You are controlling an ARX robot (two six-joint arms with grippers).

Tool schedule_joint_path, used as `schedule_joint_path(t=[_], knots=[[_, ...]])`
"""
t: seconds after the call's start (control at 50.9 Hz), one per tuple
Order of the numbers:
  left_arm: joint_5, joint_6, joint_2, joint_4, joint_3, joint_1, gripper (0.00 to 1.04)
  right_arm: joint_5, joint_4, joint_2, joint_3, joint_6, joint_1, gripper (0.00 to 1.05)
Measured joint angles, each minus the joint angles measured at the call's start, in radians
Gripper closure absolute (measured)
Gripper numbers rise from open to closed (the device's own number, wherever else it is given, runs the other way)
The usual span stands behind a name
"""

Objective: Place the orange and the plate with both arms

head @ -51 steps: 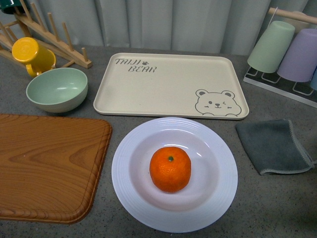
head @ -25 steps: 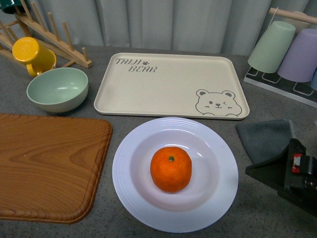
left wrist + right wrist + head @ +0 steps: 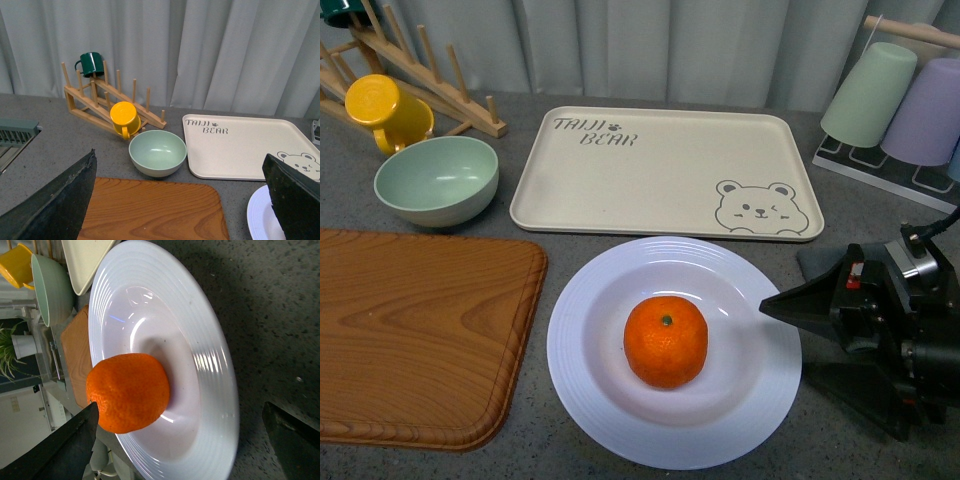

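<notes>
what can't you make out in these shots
Front view: right arm covers most of the grey cloth.
Right wrist view: orange hides part of the plate behind it.
Left wrist view: plate cut off at the frame corner; orange out of frame.

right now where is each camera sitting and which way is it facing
Front view: on the robot's body, facing forward and down at the orange in the plate; the right gripper shows by the plate's rim.
Left wrist view: on the left arm, facing the green bowl and curtain; the open left gripper frames it.
Right wrist view: on the right arm, low, facing the orange across the plate; its open fingers show.
All three share the plate, green bowl and bear tray.
</notes>
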Motion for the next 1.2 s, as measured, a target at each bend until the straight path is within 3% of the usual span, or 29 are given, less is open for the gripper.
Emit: schedule_joint_path(t=[0.373,0.569,0.726,0.864,0.962,1.197], knots=[[0.000,0.000,0.000,0.000,0.000,0.000,0.06,-0.006,0.093,0.094,0.042,0.097,0.030,0.09],[0.000,0.000,0.000,0.000,0.000,0.000,0.06,-0.004,0.102,0.108,0.045,0.111,0.037,0.41],[0.000,0.000,0.000,0.000,0.000,0.000,0.06,0.007,0.093,0.127,0.046,0.112,0.036,0.74],[0.000,0.000,0.000,0.000,0.000,0.000,0.06,-0.012,0.093,0.136,0.046,0.107,0.035,0.94],[0.000,0.000,0.000,0.000,0.000,0.000,0.06,-0.044,0.099,0.133,0.048,0.105,0.034,1.03],[0.000,0.000,0.000,0.000,0.000,0.000,0.06,-0.059,0.114,0.132,0.049,0.105,0.031,1.03]])
